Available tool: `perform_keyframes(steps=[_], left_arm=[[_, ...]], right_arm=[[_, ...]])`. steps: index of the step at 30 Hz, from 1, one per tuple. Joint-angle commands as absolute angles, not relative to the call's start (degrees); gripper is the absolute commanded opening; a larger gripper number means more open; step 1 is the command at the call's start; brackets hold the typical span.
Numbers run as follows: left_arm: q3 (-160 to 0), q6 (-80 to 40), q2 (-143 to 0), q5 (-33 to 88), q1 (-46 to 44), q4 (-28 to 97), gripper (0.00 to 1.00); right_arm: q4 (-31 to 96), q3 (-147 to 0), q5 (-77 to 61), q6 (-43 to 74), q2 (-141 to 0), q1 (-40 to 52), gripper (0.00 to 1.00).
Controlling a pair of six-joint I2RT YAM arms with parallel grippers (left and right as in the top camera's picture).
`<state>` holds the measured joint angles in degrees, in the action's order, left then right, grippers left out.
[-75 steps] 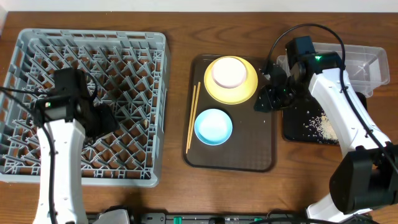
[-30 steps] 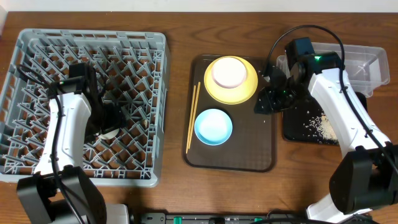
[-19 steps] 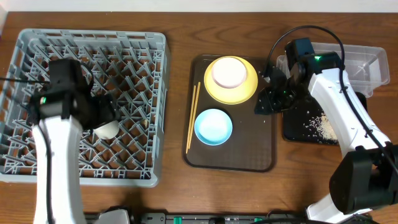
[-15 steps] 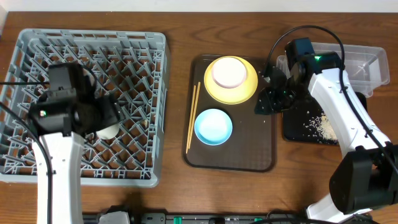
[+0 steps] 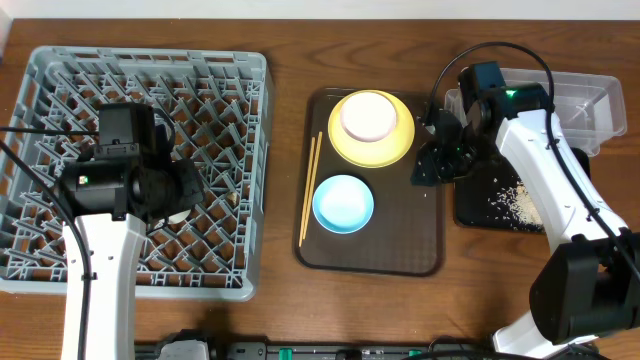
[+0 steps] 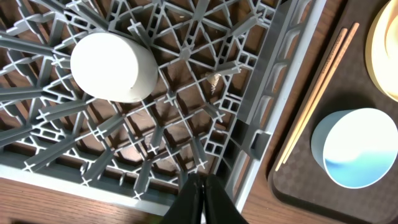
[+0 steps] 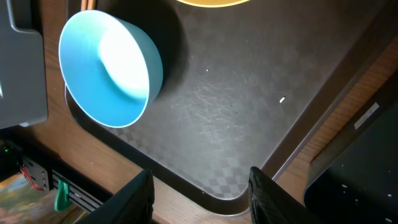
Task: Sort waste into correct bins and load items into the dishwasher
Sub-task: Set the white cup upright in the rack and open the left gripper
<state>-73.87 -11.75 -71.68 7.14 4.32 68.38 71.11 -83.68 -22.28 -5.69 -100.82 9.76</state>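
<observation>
1. The dish rack (image 5: 150,58) fills the left side of the worktop (image 5: 275,310). The small white cup (image 6: 113,66) sits inside it among the upright pegs, towards the rack's right half. Its rounded closed end faces the left wrist camera and no opening shows.
2. The left hand (image 6: 200,186) hangs above the rack near its right wall, apart from the cup. Its fingers are pressed together with nothing between them.
3. The dark brown serving tray (image 5: 400,255) lies on the worktop right of the rack. The yellow plate (image 5: 402,143) is at its far end, with the white bowl (image 5: 368,117) standing on the plate.
4. The light blue bowl (image 5: 343,203) stands upright on the brown tray, just in front of the plate. The chopsticks (image 5: 310,190) lie side by side along the tray's left edge, beside the bowl.
5. The right hand (image 7: 202,199) hovers over the right edge of the brown tray. Its fingers are spread apart and hold nothing. One whitish scrap (image 7: 282,99) lies on the tray surface below it.
6. The shallow black tray (image 5: 478,210) sits just right of the brown tray. A scatter of rice scraps (image 5: 510,198) lies in it.
7. The clear plastic tub (image 5: 590,105) sits behind the black tray at the far right, partly covered by the right arm.
</observation>
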Motion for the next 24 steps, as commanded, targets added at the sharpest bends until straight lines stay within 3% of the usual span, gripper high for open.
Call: perform_keyframes(steps=[1,24], left_arm=[[-74.1,-11.4,-72.0,7.1,4.1,68.6,0.06],[-74.1,-17.7,-72.2,7.0,4.1,70.7,0.06]], right_arm=[[71.2,-84.2,-22.3,-6.5,-100.4,10.5,0.47],[71.7,-84.2,-22.3,-6.5,-100.4,10.5,0.47]])
